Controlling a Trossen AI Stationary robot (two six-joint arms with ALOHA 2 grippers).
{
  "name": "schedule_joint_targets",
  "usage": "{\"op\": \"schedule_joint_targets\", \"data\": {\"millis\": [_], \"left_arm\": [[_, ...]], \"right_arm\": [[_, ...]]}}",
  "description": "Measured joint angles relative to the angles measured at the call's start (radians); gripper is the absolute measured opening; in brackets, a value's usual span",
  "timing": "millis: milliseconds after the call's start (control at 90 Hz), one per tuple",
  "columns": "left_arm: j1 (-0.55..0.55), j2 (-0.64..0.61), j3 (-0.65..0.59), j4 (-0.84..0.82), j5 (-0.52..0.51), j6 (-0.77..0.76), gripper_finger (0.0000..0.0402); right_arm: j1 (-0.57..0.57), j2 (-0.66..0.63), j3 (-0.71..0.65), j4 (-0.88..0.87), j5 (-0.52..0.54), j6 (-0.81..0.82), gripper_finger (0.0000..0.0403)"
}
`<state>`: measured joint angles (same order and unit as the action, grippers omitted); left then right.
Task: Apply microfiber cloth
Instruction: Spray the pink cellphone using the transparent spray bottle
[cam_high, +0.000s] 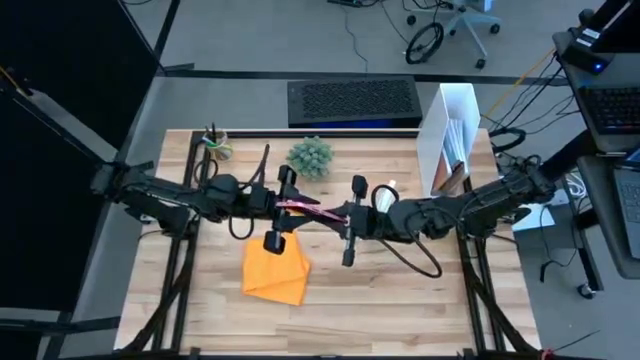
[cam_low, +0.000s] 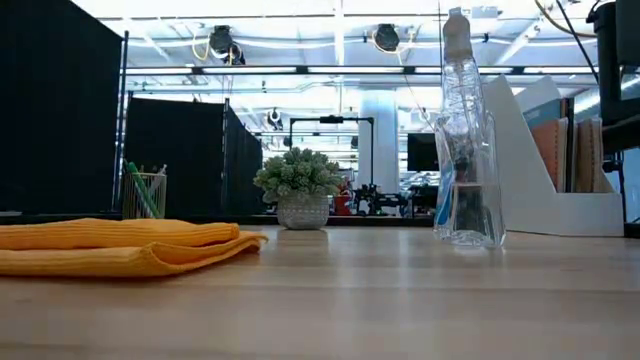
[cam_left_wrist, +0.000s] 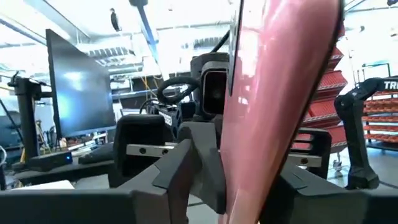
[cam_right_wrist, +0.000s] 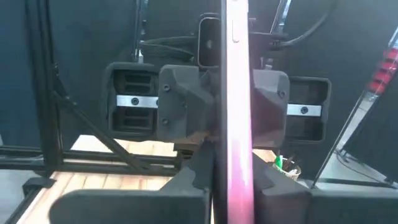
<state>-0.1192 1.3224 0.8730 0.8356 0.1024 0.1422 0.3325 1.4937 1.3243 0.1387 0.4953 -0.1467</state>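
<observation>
We keep both tools pinching the slim pink-edged smartphone (cam_high: 312, 207): left tool (cam_high: 290, 205), right tool (cam_high: 345, 215). Free one before fetching the folded orange microfiber cloth (cam_high: 277, 268).

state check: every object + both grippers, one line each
Bright orange microfiber cloth: folded, flat on the wooden table, untouched.
Pink-edged smartphone: held in the air between both arms, above the table.
Left gripper: shut on the smartphone's end.
Right gripper: shut on the other end.
Clear plastic spray bottle: upright, free.
Small green potted plant: upright at the back.
</observation>
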Motion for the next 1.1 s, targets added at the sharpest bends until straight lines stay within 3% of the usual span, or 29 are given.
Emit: {"op": "schedule_joint_targets", "data": {"millis": [189,344,533,722,922,1011,1100], "left_arm": [[0.003,-0.001,0.005,-0.014,0.020,0.006,0.0063],[0.014,-0.001,0.005,-0.021,0.025,0.011,0.0015],[0.019,-0.001,0.005,-0.076,0.014,0.030,0.0013],[0.053,-0.007,0.005,-0.175,-0.063,0.055,0.0011],[0.127,-0.008,0.005,-0.339,-0.092,0.048,0.0011],[0.156,0.013,0.005,-0.380,-0.092,0.047,0.0011],[0.175,0.050,0.005,-0.418,-0.079,0.047,0.0011]], "right_arm": [[0.000,0.001,0.000,0.008,0.000,-0.003,0.0010],[-0.007,0.001,0.000,0.008,0.008,-0.006,0.0036],[-0.006,-0.003,0.000,-0.019,0.031,-0.037,0.0077],[0.038,-0.083,0.035,-0.232,0.150,-0.005,0.0152],[0.116,-0.216,0.061,-0.655,0.269,0.296,0.0242],[0.150,-0.251,0.061,-0.911,0.332,0.535,0.0275],[0.172,-0.251,0.044,-1.171,0.326,0.821,0.0298]]}}
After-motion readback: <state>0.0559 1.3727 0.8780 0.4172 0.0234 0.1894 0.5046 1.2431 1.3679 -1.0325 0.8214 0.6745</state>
